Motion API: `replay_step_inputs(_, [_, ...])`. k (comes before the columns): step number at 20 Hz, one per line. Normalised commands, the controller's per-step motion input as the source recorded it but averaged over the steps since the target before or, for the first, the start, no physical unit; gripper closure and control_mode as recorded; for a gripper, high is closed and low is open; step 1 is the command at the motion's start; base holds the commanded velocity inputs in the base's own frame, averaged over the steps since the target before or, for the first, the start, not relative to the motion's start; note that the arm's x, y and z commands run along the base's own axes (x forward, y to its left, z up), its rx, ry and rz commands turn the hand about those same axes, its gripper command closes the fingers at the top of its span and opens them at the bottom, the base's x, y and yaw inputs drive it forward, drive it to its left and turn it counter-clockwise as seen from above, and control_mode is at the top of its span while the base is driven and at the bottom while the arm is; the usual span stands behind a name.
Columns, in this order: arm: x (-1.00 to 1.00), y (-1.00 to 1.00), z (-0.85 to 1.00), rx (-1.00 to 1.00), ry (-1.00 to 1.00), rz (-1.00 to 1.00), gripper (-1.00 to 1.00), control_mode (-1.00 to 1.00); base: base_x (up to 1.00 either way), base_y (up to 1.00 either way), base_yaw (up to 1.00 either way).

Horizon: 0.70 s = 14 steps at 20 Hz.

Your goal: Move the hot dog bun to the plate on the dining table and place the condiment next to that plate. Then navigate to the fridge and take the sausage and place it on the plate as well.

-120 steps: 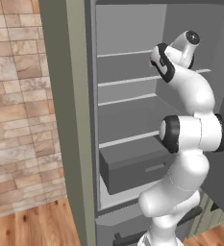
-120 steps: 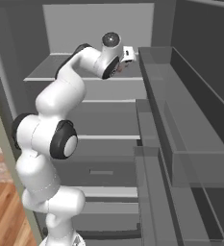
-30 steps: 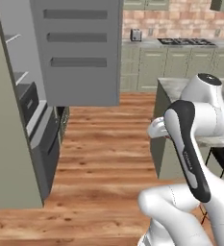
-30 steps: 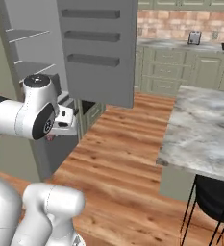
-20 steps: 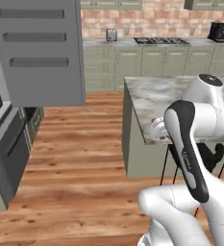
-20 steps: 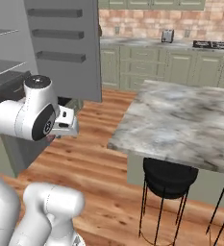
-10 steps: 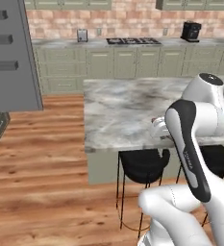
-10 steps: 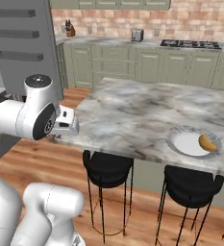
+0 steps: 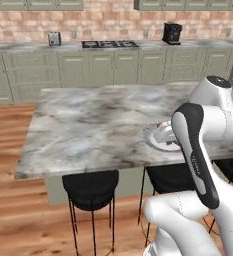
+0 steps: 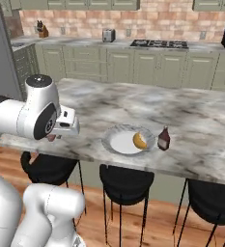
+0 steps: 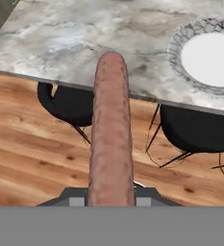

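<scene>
Two-finger gripper on the white arm, fingers narrow and clamped on the thin reddish-brown sausage, which sticks out lengthwise in the hand view. Round grey-speckled plate with white centre sits on the marble-topped dining table, at about 2 o'clock in the hand view, golden bun on it, small dark reddish-brown bottle just beside the rim. Risk: sausage is pinched at one end, so it could pivot or slip on the reach; released early it lands on the table edge or floor; a swing may knock the bottle
</scene>
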Motion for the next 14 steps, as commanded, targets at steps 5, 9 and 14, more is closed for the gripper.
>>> replay_step_inputs(5, [0.0, 0.0, 0.0, 0.0, 0.0, 0.0, 1.0, 1.0, 0.09, -1.0, -0.03])
replay_step_inputs(9, [0.0, 0.0, 0.0, 0.0, 0.0, 0.0, 1.0, 1.0, 0.87, -0.55, -0.01])
replay_step_inputs(14, [0.29, 0.22, -0.01, -0.02, 0.0, -0.03, 1.0, -1.0, 0.59, 0.04, -0.07])
